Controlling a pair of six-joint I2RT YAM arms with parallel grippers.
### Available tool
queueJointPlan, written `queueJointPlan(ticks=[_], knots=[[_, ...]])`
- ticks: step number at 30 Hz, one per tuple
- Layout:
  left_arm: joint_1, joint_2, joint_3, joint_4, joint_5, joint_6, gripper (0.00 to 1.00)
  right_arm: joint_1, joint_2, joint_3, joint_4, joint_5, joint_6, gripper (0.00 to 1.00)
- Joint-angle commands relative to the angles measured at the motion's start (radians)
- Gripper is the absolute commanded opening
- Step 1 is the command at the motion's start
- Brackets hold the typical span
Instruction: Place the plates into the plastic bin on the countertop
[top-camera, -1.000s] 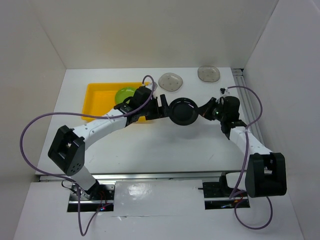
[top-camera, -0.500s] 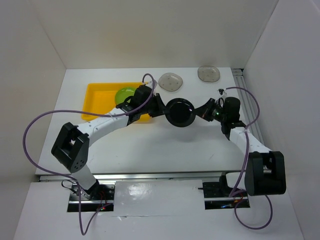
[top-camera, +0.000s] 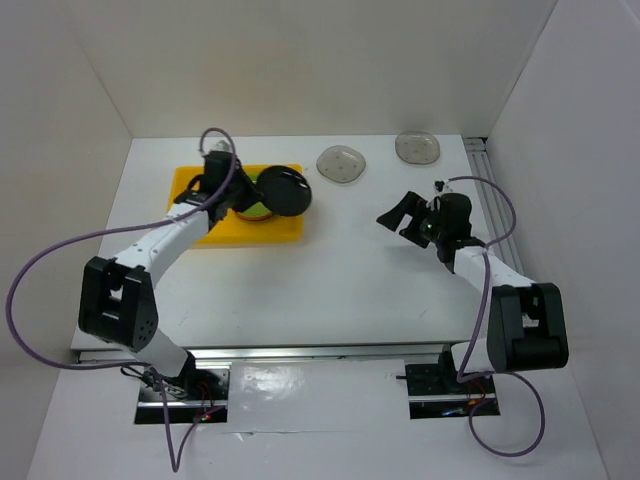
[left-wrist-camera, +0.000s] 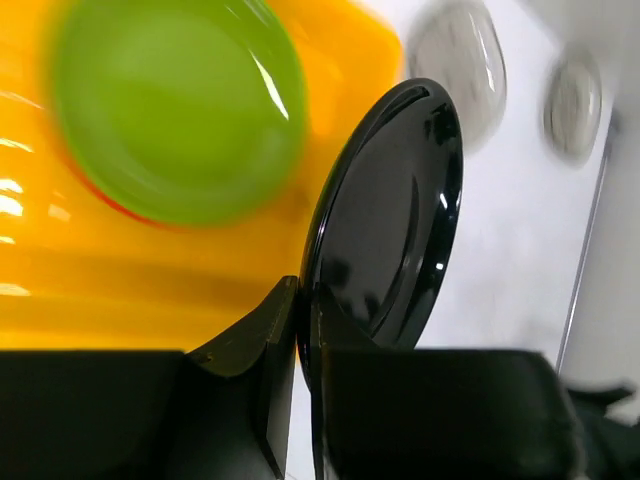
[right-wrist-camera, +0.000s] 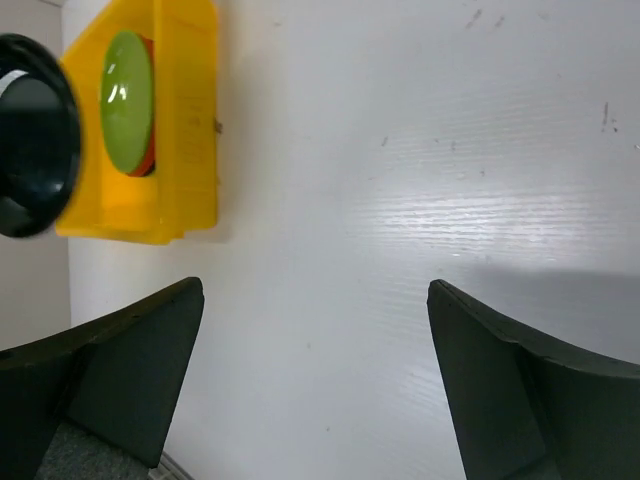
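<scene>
Left gripper (left-wrist-camera: 300, 310): clamped tight on the lower rim of the black plate (left-wrist-camera: 390, 220), one finger on each face, with the arm reaching over the bin.
Right gripper (right-wrist-camera: 315, 290): jaws spread wide with nothing between them, hanging over bare counter right of centre, well apart from the bin and from every plate.
Countertop (top-camera: 330, 270): plain matte white, walled in white on three sides, carrying the bin at far left and two loose plates along the far edge.
Plastic bin (top-camera: 270, 232): bright yellow, shallow, with a raised rim, sitting flat at the far left of the counter.
Black plate: round and glossy, held in the left gripper's fingers. From above it overlaps the bin's right end. The left wrist view shows it tilted steeply on edge, and whether its rim touches the bin cannot be told.
Lime-green plate (left-wrist-camera: 175, 110): lying flat inside the bin, just beside the black plate and partly covered by it from above.
Orange plate (right-wrist-camera: 147, 160): only a thin reddish-orange edge shows under the green plate, probably a plate stacked beneath it.
Grey plates: two rounded-square ones on the counter near the far wall, outside the bin, one (top-camera: 341, 165) just right of the bin and the other (top-camera: 417, 147) further right, apart from each other.
</scene>
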Motion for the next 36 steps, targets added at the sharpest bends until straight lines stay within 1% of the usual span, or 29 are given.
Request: queueJointPlan(ticks=[1, 2, 3, 5, 6, 8, 9, 11, 13, 14, 15, 16, 17, 18, 19, 20, 21, 22, 23, 24, 25, 27, 28, 30, 31, 32, 33, 35, 36], knots=[[0.138, -0.044, -0.037, 0.084, 0.022, 0.012, 0.0, 0.006, 0.047, 0.028, 0.026, 0.035, 0.003, 1.0], [0.167, -0.027, -0.057, 0.108, 0.077, 0.001, 0.0, 0.007, 0.058, 0.04, 0.037, 0.035, 0.003, 1.0], [0.221, -0.013, -0.068, 0.18, 0.109, 0.001, 0.0, 0.007, 0.07, 0.04, 0.037, 0.035, 0.003, 1.0], [0.261, 0.054, -0.068, 0.242, 0.166, -0.013, 0.0, 0.016, 0.104, 0.051, 0.096, -0.003, 0.003, 1.0], [0.284, 0.083, -0.047, 0.242, 0.166, -0.013, 0.0, 0.016, 0.116, 0.051, 0.124, -0.024, 0.003, 1.0], [0.293, 0.142, 0.001, 0.242, 0.166, 0.018, 0.0, 0.007, 0.156, 0.062, 0.153, -0.037, 0.003, 1.0], [0.293, 0.191, 0.013, 0.242, 0.166, 0.018, 0.0, 0.007, 0.17, 0.081, 0.153, -0.02, -0.006, 1.0], [0.302, 0.226, 0.024, 0.242, 0.175, 0.018, 0.0, 0.007, 0.225, 0.1, 0.173, 0.043, -0.015, 1.0], [0.303, 0.248, 0.024, 0.242, 0.162, 0.018, 0.0, -0.003, 0.288, 0.158, 0.173, 0.071, -0.024, 1.0], [0.303, 0.257, 0.024, 0.227, 0.145, 0.018, 0.18, -0.003, 0.37, 0.189, 0.173, 0.071, -0.035, 1.0], [0.303, 0.257, 0.024, 0.227, 0.132, 0.009, 0.28, -0.003, 0.415, 0.263, 0.158, 0.071, -0.035, 1.0], [0.303, 0.257, 0.009, 0.227, 0.132, 0.009, 0.38, -0.003, 0.459, 0.299, 0.158, 0.062, -0.035, 1.0], [0.303, 0.257, 0.009, 0.227, 0.132, 0.009, 0.51, -0.003, 0.545, 0.337, 0.158, 0.052, -0.026, 1.0], [0.303, 0.257, 0.009, 0.217, 0.132, -0.004, 0.75, -0.003, 0.585, 0.42, 0.128, 0.052, -0.026, 1.0], [0.303, 0.257, 0.009, 0.196, 0.114, -0.004, 0.85, 0.006, 0.622, 0.46, 0.127, 0.052, -0.017, 0.99], [0.292, 0.237, 0.009, 0.176, 0.1, -0.014, 0.95, 0.017, 0.701, 0.503, 0.106, 0.052, -0.017, 0.99], [0.292, 0.223, 0.009, 0.161, 0.091, -0.014, 1.0, 0.017, 0.742, 0.55, 0.092, 0.052, -0.017, 0.95], [0.283, 0.207, -0.002, 0.133, 0.073, -0.024, 1.0, 0.032, 0.785, 0.653, 0.052, 0.052, -0.017, 0.93], [0.283, 0.185, -0.013, 0.122, 0.073, -0.034, 1.0, 0.042, 0.87, 0.708, 0.026, 0.052, -0.007, 0.9], [0.27, 0.136, -0.027, 0.113, 0.06, -0.034, 1.0, 0.059, 0.909, 0.761, -0.001, 0.052, -0.007, 0.88], [0.255, 0.107, -0.054, 0.074, 0.027, -0.034, 1.0, 0.069, 0.944, 0.854, -0.046, 0.08, -0.007, 0.87], [0.246, 0.044, -0.088, 0.044, 0.001, -0.047, 1.0, 0.091, 1.041, 0.929, -0.069, 0.091, 0.011, 0.84], [0.226, -0.031, -0.134, 0.044, 0.0, -0.047, 1.0, 0.091, 1.07, 0.966, -0.096, 0.091, 0.011, 0.82], [0.178, -0.105, -0.177, 0.027, -0.059, -0.047, 1.0, 0.112, 1.136, 1.06, -0.121, 0.117, 0.034, 0.75], [0.163, -0.17, -0.209, 0.007, -0.087, -0.047, 1.0, 0.112, 1.159, 1.119, -0.161, 0.13, 0.034, 0.72], [0.139, -0.201, -0.228, 0.007, -0.087, -0.047, 1.0, 0.125, 1.176, 1.146, -0.181, 0.144, 0.034, 0.64], [0.128, -0.23, -0.244, -0.003, -0.087, -0.047, 1.0, 0.125, 1.205, 1.164, -0.193, 0.153, 0.045, 0.6], [0.099, -0.298, -0.281, -0.013, -0.087, -0.047, 1.0, 0.125, 1.225, 1.203, -0.233, 0.189, 0.057, 0.48], [0.089, -0.316, -0.281, -0.013, -0.098, -0.047, 1.0, 0.125, 1.234, 1.214, -0.247, 0.201, 0.077, 0.32]])
